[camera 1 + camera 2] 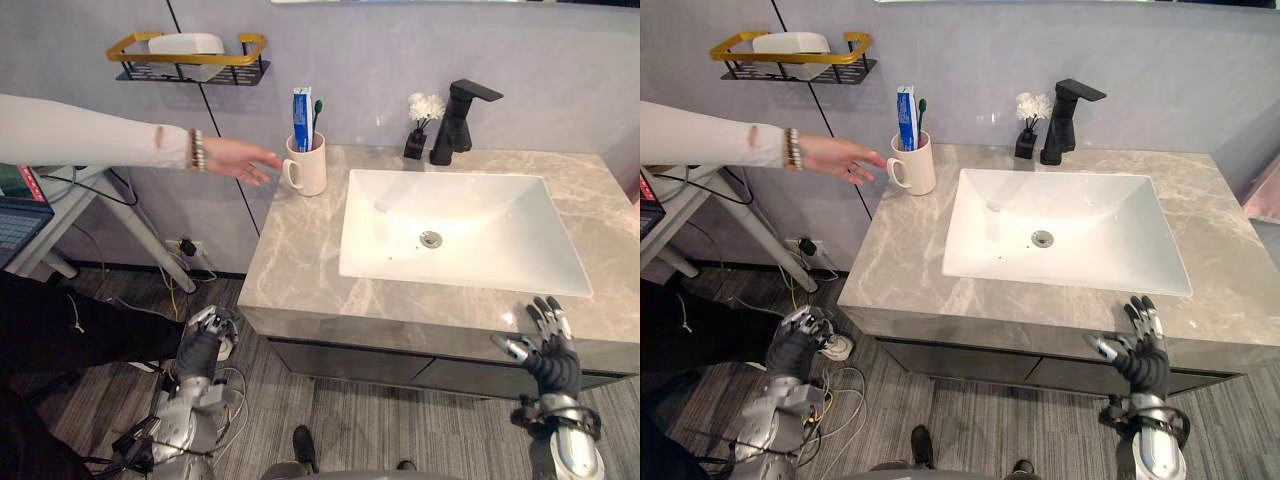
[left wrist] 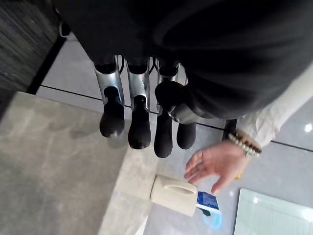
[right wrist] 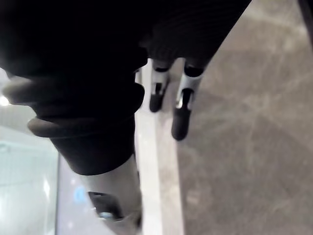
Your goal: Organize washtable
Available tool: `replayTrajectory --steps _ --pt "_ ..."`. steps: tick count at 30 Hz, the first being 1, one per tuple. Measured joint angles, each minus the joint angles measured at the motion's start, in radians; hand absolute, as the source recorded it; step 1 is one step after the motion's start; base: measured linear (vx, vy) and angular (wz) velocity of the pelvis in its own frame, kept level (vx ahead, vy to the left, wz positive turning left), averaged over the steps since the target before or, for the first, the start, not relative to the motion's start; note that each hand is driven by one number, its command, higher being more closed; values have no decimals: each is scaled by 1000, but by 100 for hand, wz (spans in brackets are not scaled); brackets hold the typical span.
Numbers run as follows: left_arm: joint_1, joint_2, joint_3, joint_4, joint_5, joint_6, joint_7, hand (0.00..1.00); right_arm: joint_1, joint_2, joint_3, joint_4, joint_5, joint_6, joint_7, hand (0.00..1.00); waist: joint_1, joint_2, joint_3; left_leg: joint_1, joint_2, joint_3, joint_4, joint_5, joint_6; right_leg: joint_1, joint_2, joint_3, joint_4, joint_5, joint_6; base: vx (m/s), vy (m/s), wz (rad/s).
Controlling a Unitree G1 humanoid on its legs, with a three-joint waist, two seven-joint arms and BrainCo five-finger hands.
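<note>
Your left hand (image 1: 205, 335) hangs low, below the front left corner of the grey marble counter (image 1: 300, 270), with its fingers partly curled, holding nothing. Your right hand (image 1: 548, 345) is at the counter's front edge on the right, fingers spread straight, also empty. The cream ceramic mug (image 1: 308, 165) stands at the back left of the counter, just beside the white rectangular sink (image 1: 500, 230). It holds a blue toothpaste tube (image 1: 301, 118) and a green toothbrush (image 1: 317, 110), both upright. A person's hand (image 1: 240, 158) reaches in from the left, fingertips just beside the mug's handle. Behind the sink stand a black faucet (image 1: 458, 118) and a small black vase of white flowers (image 1: 415, 143).
</note>
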Motion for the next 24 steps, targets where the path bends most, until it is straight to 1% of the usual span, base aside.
replayTrajectory --steps 4,5,6,7,8,10,12,17,22,23,24 --pt "68 -39 36 73 -49 -2 -16 0 11 52 -4 7 8 0 0 0 4 -2 -6 16 11 38 0 -7 1 1 0 17 2 0 0 8 13 -21" --pt "90 -52 42 94 -64 -1 -16 0 20 77 -2 7 22 0 -5 0 7 -5 -7 25 17 61 0 -13 1 2 0 25 3 0 0 35 -10 -29" --pt "103 -63 41 108 -72 0 -18 0 43 88 11 18 44 8 -20 0 9 -7 -9 33 22 85 0 -17 0 4 0 26 4 0 0 42 -14 -32" --pt "114 -75 41 120 -76 0 -18 0 69 90 14 32 54 6 -30 0 10 -8 -10 41 25 102 0 -21 -4 6 0 28 6 0 0 51 -19 -27" --pt "118 -85 40 134 -77 0 -18 0 98 105 20 56 73 23 -43 0 11 -9 -11 48 31 131 1 -23 -5 6 1 29 9 0 1 58 -22 -23" --pt "118 -103 30 187 -81 2 -19 0 168 104 62 157 106 76 -67 0 4 -3 -24 49 42 174 1 -25 -7 -2 1 33 17 -3 5 78 -20 -21" --pt "109 -113 19 228 -82 2 -20 0 203 92 100 195 115 92 -69 0 0 6 -28 57 49 199 2 -28 -12 -3 1 45 18 -4 6 79 -15 -31" --pt "102 -119 -47 258 -82 2 -28 0 240 85 168 193 88 84 -66 0 0 10 -46 76 64 231 1 -40 -28 -2 5 53 20 -17 10 50 -27 -19" --pt "96 -112 -68 253 -83 0 -36 0 249 82 211 130 71 79 -62 0 2 9 -49 77 63 228 2 -45 -35 1 2 46 32 -31 17 86 -15 5" --pt "99 -107 -73 233 -83 1 -29 100 249 83 220 112 70 77 -60 0 1 6 -50 75 63 222 5 -46 -36 4 0 39 39 -31 14 119 -8 15" --pt "109 -102 -76 217 -84 1 -19 100 250 84 224 105 64 74 -57 0 1 2 -52 72 62 214 6 -46 -36 6 0 29 41 -32 14 134 -16 23"
